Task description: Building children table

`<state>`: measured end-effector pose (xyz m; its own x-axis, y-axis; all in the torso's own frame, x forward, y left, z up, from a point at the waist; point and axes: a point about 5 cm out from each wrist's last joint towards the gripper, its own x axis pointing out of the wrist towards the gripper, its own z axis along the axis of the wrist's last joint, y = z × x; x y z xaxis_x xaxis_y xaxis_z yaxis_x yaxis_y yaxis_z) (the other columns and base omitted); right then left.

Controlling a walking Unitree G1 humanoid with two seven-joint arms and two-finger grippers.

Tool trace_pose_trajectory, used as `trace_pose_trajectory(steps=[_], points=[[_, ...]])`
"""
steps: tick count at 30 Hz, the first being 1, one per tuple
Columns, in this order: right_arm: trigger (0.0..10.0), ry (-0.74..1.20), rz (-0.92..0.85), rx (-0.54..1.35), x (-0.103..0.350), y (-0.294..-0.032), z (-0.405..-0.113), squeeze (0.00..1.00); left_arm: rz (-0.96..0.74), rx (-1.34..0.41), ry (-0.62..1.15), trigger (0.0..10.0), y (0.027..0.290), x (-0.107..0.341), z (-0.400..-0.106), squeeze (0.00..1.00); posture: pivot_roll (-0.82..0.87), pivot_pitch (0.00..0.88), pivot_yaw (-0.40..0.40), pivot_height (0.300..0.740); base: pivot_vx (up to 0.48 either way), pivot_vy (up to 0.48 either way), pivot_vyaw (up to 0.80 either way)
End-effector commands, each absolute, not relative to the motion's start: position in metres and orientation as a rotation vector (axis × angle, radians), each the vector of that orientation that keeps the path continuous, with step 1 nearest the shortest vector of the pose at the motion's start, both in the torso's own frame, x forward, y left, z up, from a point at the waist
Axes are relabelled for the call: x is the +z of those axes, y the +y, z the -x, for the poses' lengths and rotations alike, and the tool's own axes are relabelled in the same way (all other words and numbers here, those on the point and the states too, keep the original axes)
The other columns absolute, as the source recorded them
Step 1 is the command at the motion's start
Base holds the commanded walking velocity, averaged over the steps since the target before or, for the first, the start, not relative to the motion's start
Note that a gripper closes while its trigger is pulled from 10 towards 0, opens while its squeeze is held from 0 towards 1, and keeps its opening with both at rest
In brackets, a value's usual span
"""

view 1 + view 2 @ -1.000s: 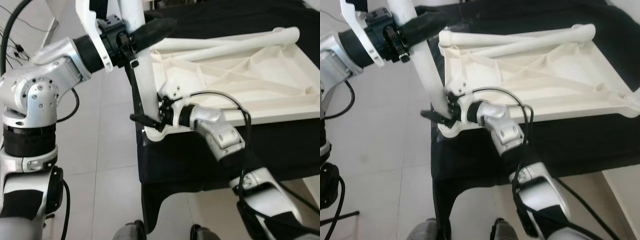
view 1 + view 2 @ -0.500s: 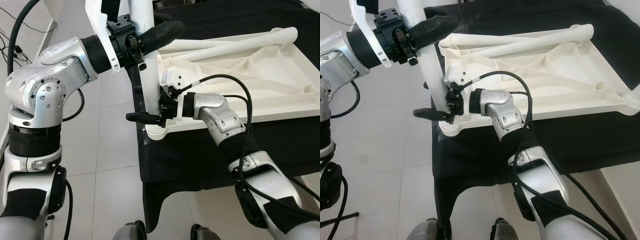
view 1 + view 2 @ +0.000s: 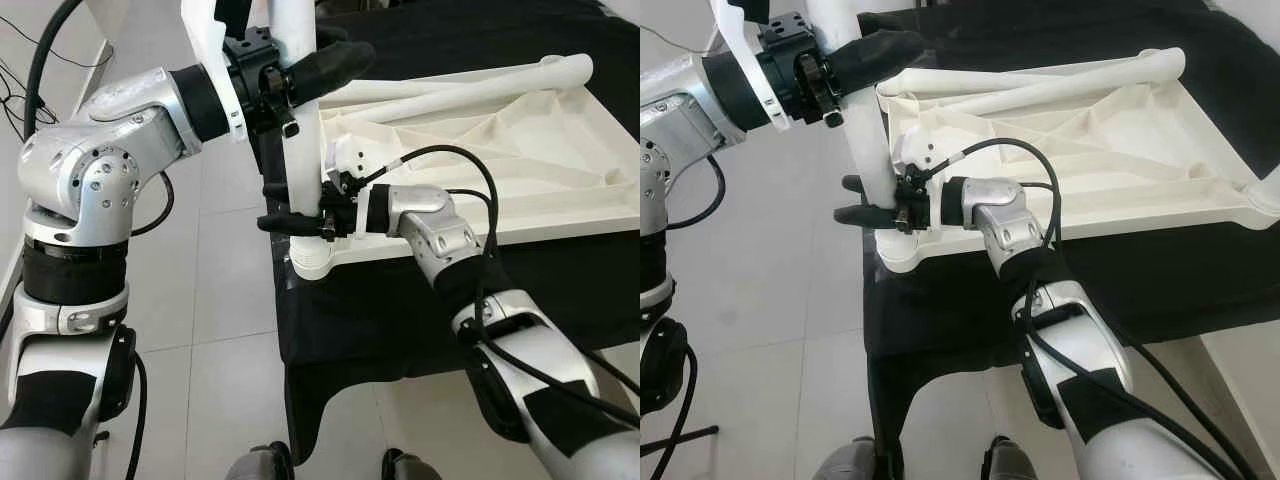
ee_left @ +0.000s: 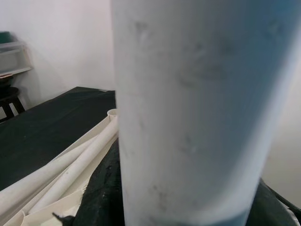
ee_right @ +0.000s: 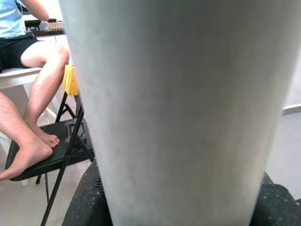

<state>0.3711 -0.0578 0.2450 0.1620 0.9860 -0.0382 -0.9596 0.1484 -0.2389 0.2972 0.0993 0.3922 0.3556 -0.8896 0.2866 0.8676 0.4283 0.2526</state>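
The white table top [image 3: 560, 215] lies upside down on a black-draped surface. One white table leg [image 3: 305, 140] stands nearly upright in the near-left corner socket [image 3: 316, 262]. High on that leg my left gripper [image 3: 300, 70] is shut around it. Just above the socket my right gripper [image 3: 285, 207] is shut on the same leg, one black finger on each side. The leg looms close in the left wrist view [image 4: 188, 117] and in the right wrist view [image 5: 174, 117], with black pads at both of its sides.
Two loose white legs [image 3: 450, 90] lie along the table top's far edge. The black cloth [image 3: 400, 320] hangs down to the tiled floor [image 3: 220, 330] on my left. A person's bare legs [image 5: 37, 94] rest on a black folding chair [image 5: 56, 141] nearby.
My right gripper rose from the socket and its two fingers now clasp the leg. The leg stands more upright, with its foot in the corner socket. The left gripper kept its hold.
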Motion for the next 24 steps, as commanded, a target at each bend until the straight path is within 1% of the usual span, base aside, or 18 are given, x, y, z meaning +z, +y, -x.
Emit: trace_pose_trajectory(steps=[1, 2, 3, 4, 5, 7, 8, 9, 10, 11, 12, 13, 14, 19, 20, 22, 24], points=[[0.0, -0.123, 0.238, 1.454, 0.241, -0.034, -0.366, 0.0, -0.056, -1.262, -0.347, 3.9, 0.076, 0.376, -0.295, 0.0, 0.03, 0.22, 0.094, 0.74, 0.0, 0.0, 0.0], [0.0, -0.123, 0.238, 1.454, 0.241, -0.034, -0.366, 0.0, -0.056, -1.262, -0.347, 3.9, 0.076, 0.376, -0.295, 0.0, 0.03, 0.22, 0.094, 0.74, 0.0, 0.0, 0.0], [0.0, -0.131, 0.239, 1.403, 0.237, -0.036, -0.368, 0.0, -0.059, -1.244, -0.341, 10.0, 0.077, 0.374, -0.297, 1.0, 0.03, 0.218, 0.093, 0.74, 0.0, 0.0, 0.0], [0.0, -0.131, 0.239, 1.403, 0.237, -0.036, -0.368, 0.0, -0.059, -1.244, -0.341, 10.0, 0.077, 0.374, -0.297, 1.0, 0.03, 0.218, 0.093, 0.74, 0.0, 0.0, 0.0], [0.0, -0.131, 0.247, 1.334, 0.231, -0.039, -0.369, 0.0, -0.048, -1.198, -0.341, 10.0, 0.078, 0.375, -0.302, 1.0, 0.02, 0.218, 0.09, 0.74, 0.0, 0.0, 0.0], [0.0, -0.131, 0.247, 1.334, 0.231, -0.039, -0.369, 0.0, -0.048, -1.198, -0.341, 10.0, 0.078, 0.375, -0.302, 1.0, 0.02, 0.218, 0.09, 0.74, 0.0, 0.0, 0.0], [0.0, -0.107, 0.257, 1.204, 0.219, -0.04, -0.368, 0.0, -0.041, -1.155, -0.339, 10.0, 0.079, 0.376, -0.306, 0.25, 0.01, 0.219, 0.072, 0.74, 0.0, 0.0, 0.0], [0.0, -0.107, 0.257, 1.204, 0.219, -0.04, -0.368, 0.0, -0.041, -1.155, -0.339, 10.0, 0.079, 0.376, -0.306, 0.25, 0.01, 0.219, 0.072, 0.74, 0.0, 0.0, 0.0], [0.0, -0.038, 0.237, 0.943, 0.19, -0.039, -0.356, 0.0, -0.037, -1.114, -0.332, 10.0, 0.081, 0.377, -0.31, 0.0, 0.02, 0.222, 0.066, 0.74, 0.0, 0.0, 0.0], [0.0, 0.009, 0.239, 0.763, 0.171, -0.039, -0.339, 0.0, -0.034, -1.091, -0.329, 10.0, 0.083, 0.379, -0.313, 0.0, 0.02, 0.229, 0.079, 0.74, 0.0, 0.0, 0.0], [0.0, 0.04, 0.205, 0.655, 0.162, -0.036, -0.327, 0.0, -0.03, -1.084, -0.323, 10.0, 0.085, 0.379, -0.314, 0.0, 0.0, 0.235, 0.089, 0.74, 0.0, 0.0, 0.0], [0.0, 0.056, 0.179, 0.615, 0.158, -0.033, -0.32, 0.0, -0.027, -1.082, -0.32, 10.0, 0.086, 0.378, -0.315, 0.0, 0.0, 0.235, 0.089, 0.74, 0.0, 0.0, 0.0], [0.0, 0.041, 0.172, 0.614, 0.16, -0.03, -0.322, 0.0, -0.035, -1.076, -0.316, 10.0, 0.085, 0.378, -0.316, 0.0, 0.0, 0.216, 0.088, 0.74, 0.0, 0.0, 0.0], [0.0, 0.002, 0.189, 0.606, 0.167, -0.028, -0.332, 0.0, -0.061, -1.071, -0.308, 10.0, 0.081, 0.377, -0.318, 0.0, 0.0, 0.211, 0.082, 0.74, 0.0, 0.0, 0.0], [0.0, -0.004, 0.195, 0.608, 0.168, -0.027, -0.334, 0.0, -0.063, -1.073, -0.31, 7.8, 0.081, 0.377, -0.318, 0.0, 0.0, 0.212, 0.082, 0.74, 0.0, 0.0, 0.0], [0.0, -0.01, 0.199, 0.613, 0.17, -0.027, -0.339, 0.0, -0.053, -1.07, -0.315, 0.0, 0.083, 0.378, -0.317, 0.0, 0.0, 0.211, 0.081, 0.74, 0.0, 0.0, 0.0], [0.0, -0.008, 0.199, 0.608, 0.171, -0.026, -0.339, 0.0, -0.052, -1.068, -0.316, 0.0, 0.083, 0.379, -0.318, 0.0, 0.0, 0.211, 0.081, 0.74, 0.0, 0.0, 0.0]])
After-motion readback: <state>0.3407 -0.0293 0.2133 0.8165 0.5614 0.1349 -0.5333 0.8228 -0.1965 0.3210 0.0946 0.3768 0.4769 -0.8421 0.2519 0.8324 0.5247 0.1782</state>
